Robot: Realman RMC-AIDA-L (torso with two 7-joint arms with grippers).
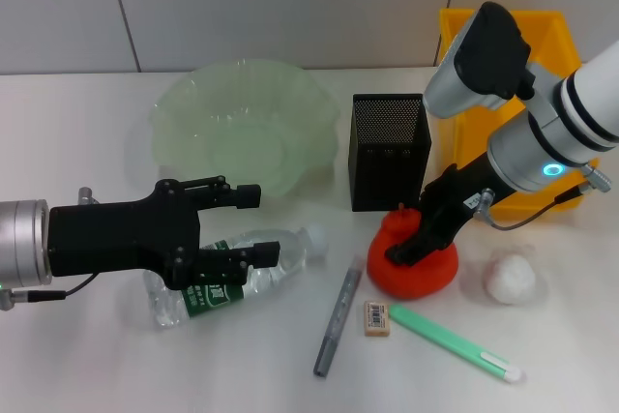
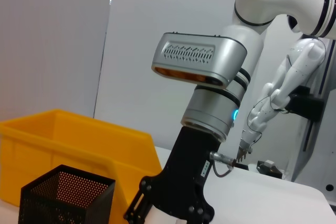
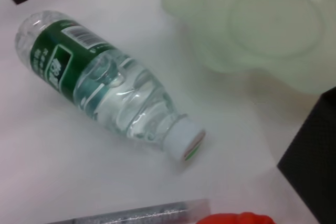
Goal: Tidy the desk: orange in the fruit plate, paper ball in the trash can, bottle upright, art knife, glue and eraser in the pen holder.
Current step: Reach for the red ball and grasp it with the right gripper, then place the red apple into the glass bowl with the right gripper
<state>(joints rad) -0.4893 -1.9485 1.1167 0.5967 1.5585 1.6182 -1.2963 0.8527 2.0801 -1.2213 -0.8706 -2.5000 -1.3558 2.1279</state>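
The left gripper (image 1: 247, 224) is matte black with angular linkage plates and small screws, mounted on a brushed silver cylinder. The right gripper (image 1: 411, 244) is black too, below a silver wrist with a glowing cyan ring, black bands, white arm shells and a thin grey cable.

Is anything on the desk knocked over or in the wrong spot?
Yes. The bottle lies on its side on the desk, under the left tool. The art knife, eraser and glue lie loose, outside the pen holder. The right tool is at the orange.
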